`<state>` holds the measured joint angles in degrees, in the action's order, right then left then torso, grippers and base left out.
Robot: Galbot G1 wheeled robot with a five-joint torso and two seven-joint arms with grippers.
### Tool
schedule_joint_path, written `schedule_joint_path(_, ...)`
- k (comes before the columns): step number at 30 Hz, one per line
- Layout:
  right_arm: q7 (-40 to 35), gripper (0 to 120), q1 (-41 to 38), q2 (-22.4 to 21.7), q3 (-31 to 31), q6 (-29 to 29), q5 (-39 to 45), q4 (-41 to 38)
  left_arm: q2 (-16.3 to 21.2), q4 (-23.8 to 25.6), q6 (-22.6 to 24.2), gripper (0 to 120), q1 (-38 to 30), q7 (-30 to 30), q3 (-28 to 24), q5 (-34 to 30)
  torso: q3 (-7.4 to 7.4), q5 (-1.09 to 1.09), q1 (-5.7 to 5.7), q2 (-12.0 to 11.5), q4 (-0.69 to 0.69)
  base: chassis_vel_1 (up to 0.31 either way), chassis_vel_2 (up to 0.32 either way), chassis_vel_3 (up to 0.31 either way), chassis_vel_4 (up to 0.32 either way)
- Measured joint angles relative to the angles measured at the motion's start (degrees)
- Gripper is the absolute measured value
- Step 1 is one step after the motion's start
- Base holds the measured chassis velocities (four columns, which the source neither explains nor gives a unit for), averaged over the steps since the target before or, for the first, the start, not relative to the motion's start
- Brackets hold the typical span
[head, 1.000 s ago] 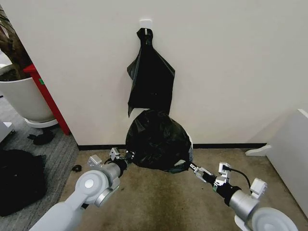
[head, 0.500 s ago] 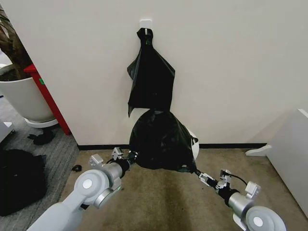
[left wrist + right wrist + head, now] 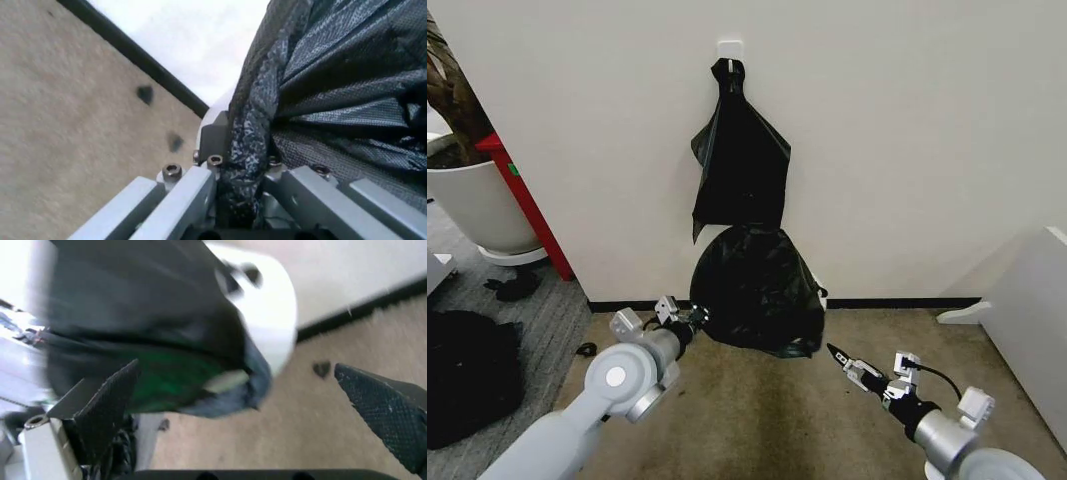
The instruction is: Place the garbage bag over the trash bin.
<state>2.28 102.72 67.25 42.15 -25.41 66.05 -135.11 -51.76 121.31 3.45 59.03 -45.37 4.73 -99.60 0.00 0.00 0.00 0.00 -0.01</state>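
The left gripper [image 3: 689, 318] is clamped on the garbage bag [image 3: 757, 290] draped over the trash bin [image 3: 270, 320]. The right gripper [image 3: 253, 405] hangs apart, empty. Best tug the hem evenly down

The left arm is reaching forward and low from the head view's lower left, its left gripper [image 3: 689, 318] sitting at the bag's lower left edge with jaws clamping a bunched fold of the garbage bag [image 3: 248, 150]. The right arm is extending from the lower right, its right gripper [image 3: 839, 357] hanging free with jaws spread wide apart, holding nothing.
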Motion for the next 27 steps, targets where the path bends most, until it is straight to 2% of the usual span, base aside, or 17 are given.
schedule_joint_path(2, -0.02, 100, 0.08, -0.14, 1.9, 0.03, 0.08, -2.17, 0.23, 0.01, 0.55, 0, 0.08, -0.26, -0.48, 2.69, 0.0, 0.0, 0.0, 0.0, 0.0, 0.0, 0.0, 0.0, 0.0)
schedule_joint_path(3, -1.22, 100, -1.02, -1.08, 4.49, -0.37, 0.2, -5.13, 0.52, 0.26, 1.28, 0, 0.62, -0.06, -1.11, 8.15, 0.0, -0.01, 0.0, 0.0, -0.01, 0.0, 0.0, 0.0, 0.0)
schedule_joint_path(4, -1.22, 100, -1.02, -1.08, 4.49, -0.37, 0.2, -5.13, 0.52, 0.26, 1.28, 0, 0.62, -0.06, -1.11, 8.15, 0.0, -0.01, 0.0, 0.0, -0.01, 0.0, 0.0, 0.0, 0.0)
schedule_joint_path(6, -4.21, 100, -4.22, -3.28, 5.87, -1.24, -0.38, -7.78, 0.72, 0.38, 1.74, 0, 1.31, 0.37, -1.83, 14.69, 0.0, 0.01, 0.0, 0.0, 0.01, 0.0, 0.0, 0.0, 0.0)
schedule_joint_path(8, -5.48, 100, -6.85, -5.75, 5.65, -1.43, -3.02, -8.42, 0.8, 0.39, 2.25, 0, 1.61, 0.43, -2.76, 19.29, 0.0, 0.01, 0.0, 0.0, 0.03, 0.0, 0.0, 0.0, 0.0)
schedule_joint_path(11, -3.64, 92, -9.82, -11.54, 3.19, -1.83, -9.73, -8.67, 1.32, 0.3, 3.86, 0, 1.68, 1.07, -5.25, 30.02, 0.0, 0.01, 0.0, 0.0, 0.02, 0.0, 0.0, 0.0, 0.0)
schedule_joint_path(12, -3.64, 92, -9.82, -11.54, 3.19, -1.83, -9.73, -8.67, 1.32, 0.3, 3.86, 0, 1.68, 1.07, -5.25, 30.02, 0.0, 0.01, 0.0, 0.0, 0.02, 0.0, 0.0, 0.0, 0.0)
schedule_joint_path(14, -2.62, 85, -11.43, -15.75, 0.8, -2.85, -12.5, -8.67, 1.7, 0.08, 4.66, 0, 1.28, 1.88, -6.2, 37.55, 0.0, 0.01, 0.0, 0.0, 0.02, 0.0, 0.0, 0.0, 0.0)
schedule_joint_path(18, -4.22, 72, -17.27, -21.43, -6.01, -6.37, -12.74, -8.56, 2.08, 0.06, 5.18, 0, 0.28, 2.44, -7.41, 42.52, 0.01, 0.0, 0.0, 0.0, 0.01, 0.0, 0.0, 0.0, 0.0)
schedule_joint_path(19, -4.22, 72, -17.27, -21.43, -6.01, -6.37, -12.74, -8.56, 2.08, 0.06, 5.18, 0, 0.28, 2.44, -7.41, 42.52, 0.01, 0.0, 0.0, 0.0, 0.01, 0.0, 0.0, 0.0, 0.0)
schedule_joint_path(22, -8.3, 61, -25.62, -23.4, -15.53, -7.96, -13.14, -7.74, 2.2, 0.04, 5.22, 0, 0.29, 3.48, -8.02, 45.87, 0.0, 0.01, 0.0, 0.0, 0.0, 0.0, 0.0, 0.0, 0.0)
schedule_joint_path(24, -12.76, 51, -33.51, -23.47, -24.22, -9.65, -12.84, -6.77, 2.13, -0.08, 5.23, 0, 0.49, 3.94, -8.61, 47.69, 0.01, 0.01, 0.0, 0.0, 0.03, 0.0, 0.0, 0.0, 0.0)
schedule_joint_path(26, -13.75, 48, -35.03, -23.34, -25.83, -10.12, -12.59, -6.57, 2.1, -0.09, 5.23, 0, 0.53, 3.98, -8.72, 47.92, 0.01, 0.01, 0.0, 0.0, 0.03, 0.0, 0.0, 0.0, 0.0)
schedule_joint_path(27, -16.21, 43, -38.51, -22.85, -29.66, -11.12, -11.78, -5.95, 1.96, -0.1, 5.24, 0, 0.61, 4.0, -8.95, 48.25, 0.01, -0.01, 0.0, 0.0, 0.04, 0.0, 0.0, 0.0, 0.0)
